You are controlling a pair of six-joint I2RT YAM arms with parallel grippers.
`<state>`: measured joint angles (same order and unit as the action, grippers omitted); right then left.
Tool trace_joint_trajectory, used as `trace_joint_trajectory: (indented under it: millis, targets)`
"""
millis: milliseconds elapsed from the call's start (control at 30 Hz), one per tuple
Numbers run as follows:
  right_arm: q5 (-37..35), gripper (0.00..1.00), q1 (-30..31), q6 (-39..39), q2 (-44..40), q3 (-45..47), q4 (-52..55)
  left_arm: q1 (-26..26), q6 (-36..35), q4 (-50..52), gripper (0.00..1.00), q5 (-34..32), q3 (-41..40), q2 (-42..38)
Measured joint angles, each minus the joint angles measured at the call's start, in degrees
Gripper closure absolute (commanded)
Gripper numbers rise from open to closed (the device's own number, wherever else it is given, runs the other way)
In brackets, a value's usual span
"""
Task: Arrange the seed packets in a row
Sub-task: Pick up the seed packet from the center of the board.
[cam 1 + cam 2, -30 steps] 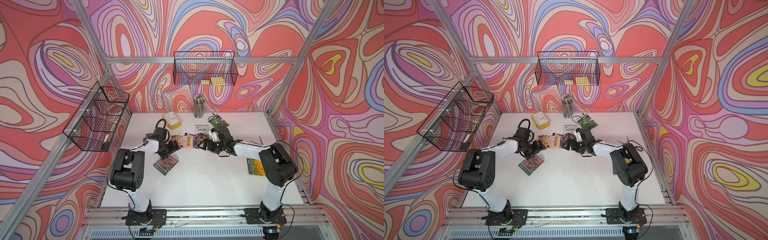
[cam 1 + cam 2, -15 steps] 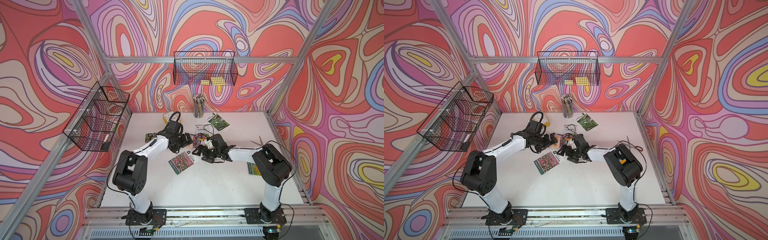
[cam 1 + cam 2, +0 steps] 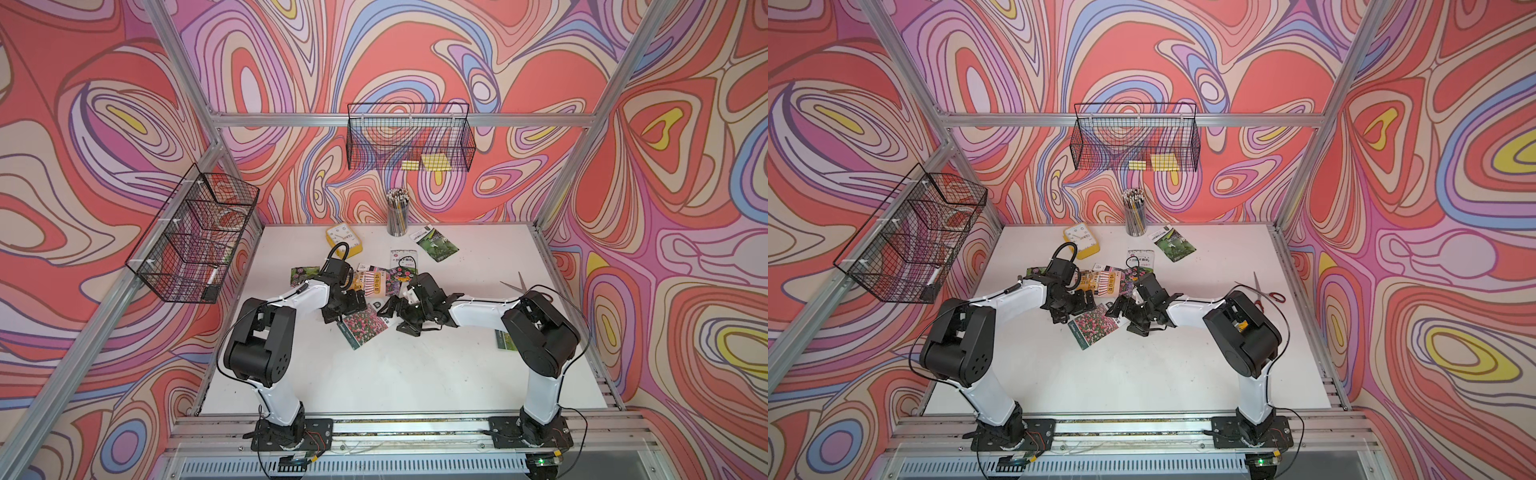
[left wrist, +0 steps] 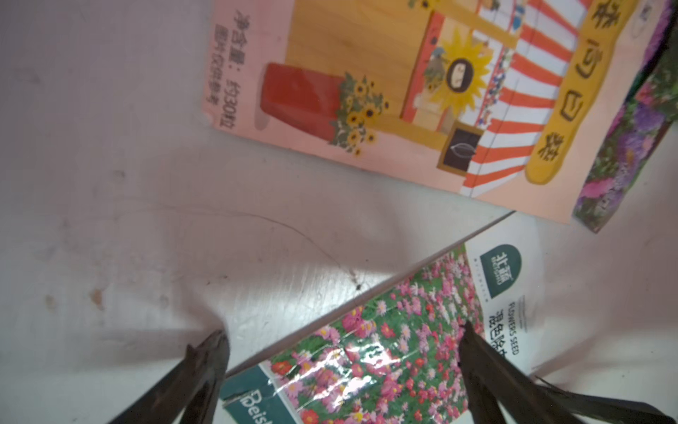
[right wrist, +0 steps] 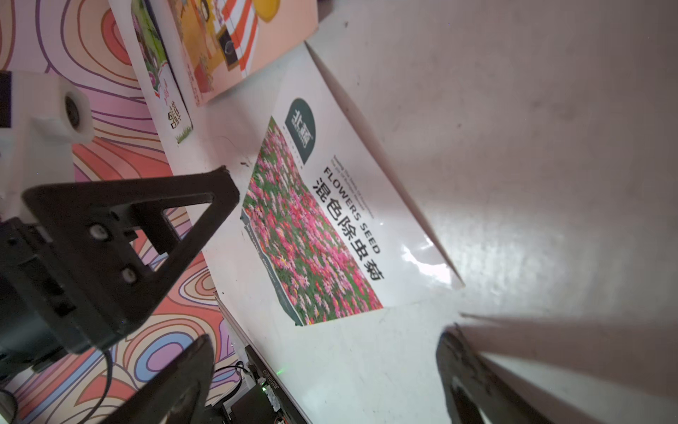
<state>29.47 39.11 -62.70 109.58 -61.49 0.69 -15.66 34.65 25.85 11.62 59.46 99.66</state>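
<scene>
Though spread wide and empty, left gripper (image 4: 343,334) and right gripper (image 5: 328,336) (both low) by the pink-flower packet (image 3: 362,327).

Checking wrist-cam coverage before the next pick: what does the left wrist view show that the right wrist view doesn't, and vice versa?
Only left wrist: the sunflower on the shopfront packet and the edge of a purple-flower packet. Only right wrist: a left-gripper finger, the swirly wall and a green-and-white packet. Both: the pink-flower packet, part of the shopfront packet, and the white table.
</scene>
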Motion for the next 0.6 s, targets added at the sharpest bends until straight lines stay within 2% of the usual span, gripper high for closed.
trace_joint_trajectory:
  millis: [167,333,467,600]
  targets:
    - [-0.1,0.05,0.1,-0.3,3.4,-4.7,0.8,0.7,3.6,-8.3,0.05,6.9,-3.8,-1.4]
    - [-0.6,0.16,0.0,-1.0,5.9,-7.0,-0.5,0.4,8.6,-20.0,0.06,14.7,-9.7,-3.0]
    - [-0.2,0.31,-0.1,-1.8,7.0,-7.1,-2.1,-0.6,12.7,-26.4,0.06,17.4,-12.0,-2.8]
    - [-1.3,0.58,-0.1,-2.2,7.7,-7.0,-2.9,-1.6,14.5,-28.6,0.06,18.4,-12.8,-2.8]
